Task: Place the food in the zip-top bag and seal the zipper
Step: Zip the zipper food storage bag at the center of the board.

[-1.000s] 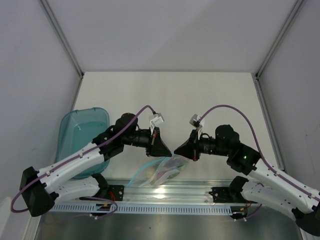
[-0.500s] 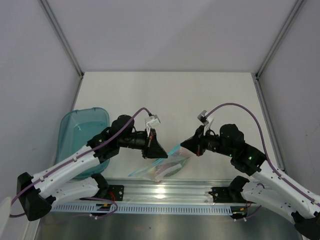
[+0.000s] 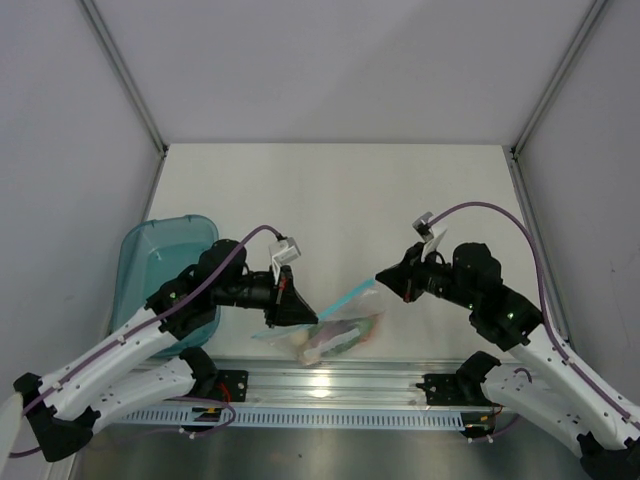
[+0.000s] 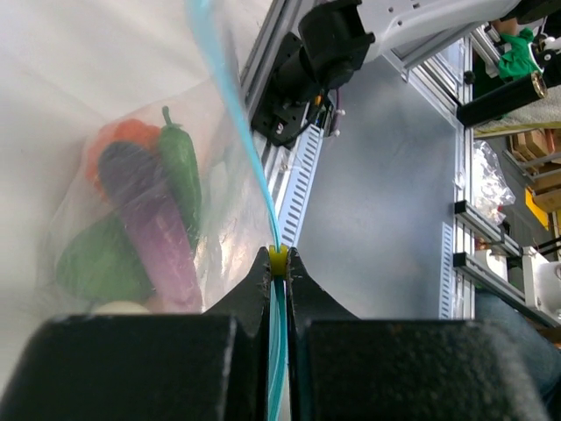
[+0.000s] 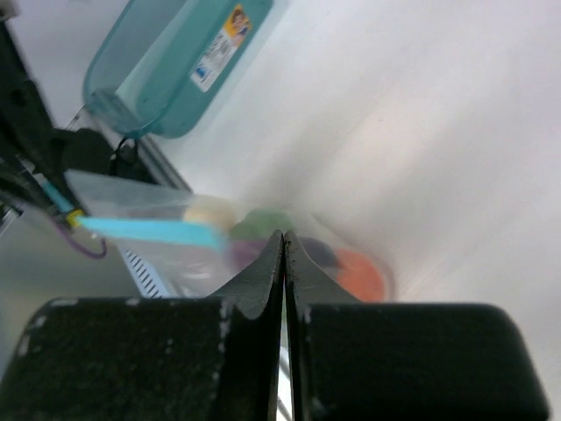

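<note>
Left gripper (image 3: 311,318) is clamped tight on the zipper (image 3: 346,298) and right gripper is shut on nothing just off its end, the food (image 4: 145,215) sagging inside the zip-top bag (image 3: 338,335) by the near edge of the table (image 3: 330,190).

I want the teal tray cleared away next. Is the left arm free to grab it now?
Probably not: the left hand is shut on the zipper, holding the bag. The tray beside that arm looks unobstructed otherwise.

Claws have pulled apart: left claw (image 3: 308,316) back toward its base, right claw (image 3: 384,278) out to the right. Zipper (image 3: 346,297), bunched a second ago, now runs from the left claw to a free end just short of the right one, and the zip-top bag (image 3: 335,336) has shifted left under it.
</note>
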You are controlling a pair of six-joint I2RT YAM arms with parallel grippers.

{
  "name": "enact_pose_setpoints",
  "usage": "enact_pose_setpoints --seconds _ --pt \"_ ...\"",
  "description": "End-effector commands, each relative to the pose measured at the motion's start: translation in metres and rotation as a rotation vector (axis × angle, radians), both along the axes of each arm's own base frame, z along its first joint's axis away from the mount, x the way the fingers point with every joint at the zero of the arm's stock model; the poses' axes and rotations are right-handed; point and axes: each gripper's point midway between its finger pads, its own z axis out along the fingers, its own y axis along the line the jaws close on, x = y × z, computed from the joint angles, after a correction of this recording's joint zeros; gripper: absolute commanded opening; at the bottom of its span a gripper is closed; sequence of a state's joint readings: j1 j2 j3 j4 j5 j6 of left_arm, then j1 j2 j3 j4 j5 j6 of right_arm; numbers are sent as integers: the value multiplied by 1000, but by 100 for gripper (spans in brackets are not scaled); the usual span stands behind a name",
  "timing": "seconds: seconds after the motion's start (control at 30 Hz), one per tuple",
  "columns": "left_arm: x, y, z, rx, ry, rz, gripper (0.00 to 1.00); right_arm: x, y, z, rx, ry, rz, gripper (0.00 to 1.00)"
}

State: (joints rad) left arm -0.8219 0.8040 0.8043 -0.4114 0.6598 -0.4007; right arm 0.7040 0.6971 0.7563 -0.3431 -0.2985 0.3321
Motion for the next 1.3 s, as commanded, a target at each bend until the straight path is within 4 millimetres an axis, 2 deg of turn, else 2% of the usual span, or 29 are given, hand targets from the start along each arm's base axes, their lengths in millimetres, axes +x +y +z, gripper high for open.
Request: enact_pose_setpoints --seconds 0.0,0.23,0.3,0.33,0.37,0.4,0.43,0.5,0.6,0.7,0.87,1.0,1.27 --pt "-14 15 -2 16 7 -22 1 14 -15 15 -6 -59 -83 0" --pt "-18 26 -6 25 -1 9 1 10 -15 10 9 -42 -65 0" --pt "-18 25 -4 12 -4 6 1 0 -9 13 41 -51 2 0" --pt "-19 25 -4 9 -2 3 1 -16 0 21 83 -64 114 0" --pt "-19 24 -3 4 3 -1 1 -23 4 24 101 -67 170 0" --pt "-20 23 -2 1 6 -8 1 -29 9 26 116 -59 224 7" --pt "-20 23 -2 -2 8 -12 1 -43 16 33 145 -64 322 19" --pt "-21 22 -1 -3 7 -17 1 -48 22 37 163 -65 387 43" --pt "-21 22 -2 -1 8 -19 1 -53 25 39 167 -78 445 50" --pt "-22 21 0 -9 11 -26 0 -54 28 38 155 -78 482 51" --pt "-23 20 2 -18 14 -34 1 -42 33 28 124 -57 460 51" --pt "-23 20 1 -19 18 -34 1 -39 37 30 137 -64 471 50" --pt "-24 20 1 -26 21 -38 0 -47 45 34 181 -45 568 39"
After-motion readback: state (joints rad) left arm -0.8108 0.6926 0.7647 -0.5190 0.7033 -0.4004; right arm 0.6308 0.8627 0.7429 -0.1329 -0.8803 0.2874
